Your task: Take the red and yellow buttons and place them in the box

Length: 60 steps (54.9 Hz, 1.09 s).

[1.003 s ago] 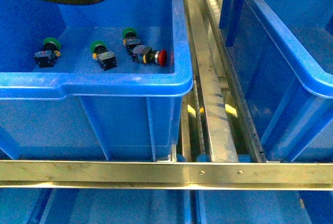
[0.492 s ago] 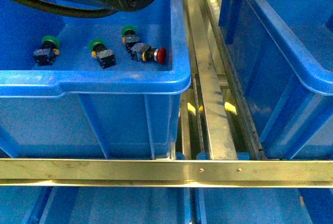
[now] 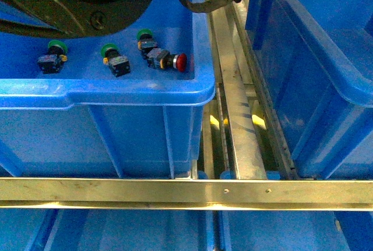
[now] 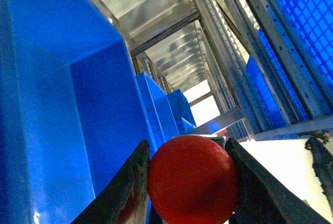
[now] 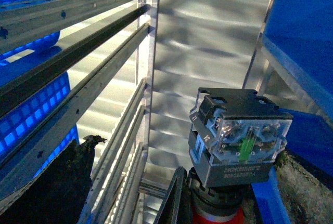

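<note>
In the left wrist view my left gripper (image 4: 190,182) is shut on a red button (image 4: 192,178). Its domed cap fills the gap between the two dark fingers (image 4: 130,185). In the right wrist view my right gripper (image 5: 218,206) is shut on another red button (image 5: 237,135). That button's dark blocky body with a clear end points at the camera, and a sliver of red cap (image 5: 216,216) shows below it. A third red button (image 3: 173,60) lies in the left blue box (image 3: 116,96). No yellow button is in view.
Three green-capped switches (image 3: 111,53) lie beside the red button in the left box. Another blue box (image 3: 326,64) stands on the right, with metal rails (image 3: 233,99) between the two. A metal bar (image 3: 186,194) crosses the front. My left arm's dark bulk (image 3: 81,0) overhangs the left box.
The dark arm bulk and its cables have come further down into the top of the front view. The switches in the left box have not moved.
</note>
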### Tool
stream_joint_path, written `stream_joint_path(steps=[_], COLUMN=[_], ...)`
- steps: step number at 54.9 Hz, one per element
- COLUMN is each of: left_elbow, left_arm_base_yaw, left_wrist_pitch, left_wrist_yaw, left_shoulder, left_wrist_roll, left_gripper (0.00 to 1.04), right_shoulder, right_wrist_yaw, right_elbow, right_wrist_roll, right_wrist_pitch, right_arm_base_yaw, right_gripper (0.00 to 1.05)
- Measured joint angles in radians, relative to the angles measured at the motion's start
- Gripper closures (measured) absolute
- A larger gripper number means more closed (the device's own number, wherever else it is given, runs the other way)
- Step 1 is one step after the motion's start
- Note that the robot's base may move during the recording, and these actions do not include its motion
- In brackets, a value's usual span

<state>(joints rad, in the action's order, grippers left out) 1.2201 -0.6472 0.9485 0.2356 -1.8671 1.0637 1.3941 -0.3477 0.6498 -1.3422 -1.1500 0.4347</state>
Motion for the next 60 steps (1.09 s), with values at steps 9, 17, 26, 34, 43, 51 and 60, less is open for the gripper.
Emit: stream_joint_path(steps=[9, 17, 26, 34, 43, 51, 60], left_elbow=[-0.009, -0.021, -0.043, -0.054, -0.063, -0.062, -0.054], left_arm_base_yaw=[0.000, -0.002, -0.006, -0.006, -0.004, -0.004, -0.004], left_wrist_pitch=[-0.021, -0.035, -0.051, -0.056, -0.064, -0.063, -0.065], left_wrist_yaw=[0.000, -0.003, -0.007, -0.011, -0.011, -0.007, -0.004], left_shoulder=[0.026, 0.040, 0.060, 0.070, 0.076, 0.078, 0.078], left_wrist_roll=[-0.006, -0.013, -0.026, -0.031, -0.034, -0.028, -0.008], left_gripper=[0.71, 0.71, 0.71, 0.71, 0.71, 0.71, 0.72], right_shoulder=[0.007, 0.007, 0.006, -0.002, -0.013, -0.013, -0.013], right_wrist_yaw=[0.000, 0.011, 0.027, 0.034, 0.033, 0.022, 0.016], right_elbow=[0.006, 0.015, 0.016, 0.016, 0.016, 0.013, 0.009], right_wrist_roll=[0.004, 0.016, 0.023, 0.024, 0.026, 0.024, 0.005], right_wrist_pitch=[0.000, 0.000, -0.001, 0.000, 0.021, 0.027, 0.033], right_arm_base_yaw=[0.002, -0.001, -0.021, -0.040, -0.052, -0.052, -0.055], right_gripper=[0.06, 0.06, 0.06, 0.06, 0.21, 0.50, 0.72])
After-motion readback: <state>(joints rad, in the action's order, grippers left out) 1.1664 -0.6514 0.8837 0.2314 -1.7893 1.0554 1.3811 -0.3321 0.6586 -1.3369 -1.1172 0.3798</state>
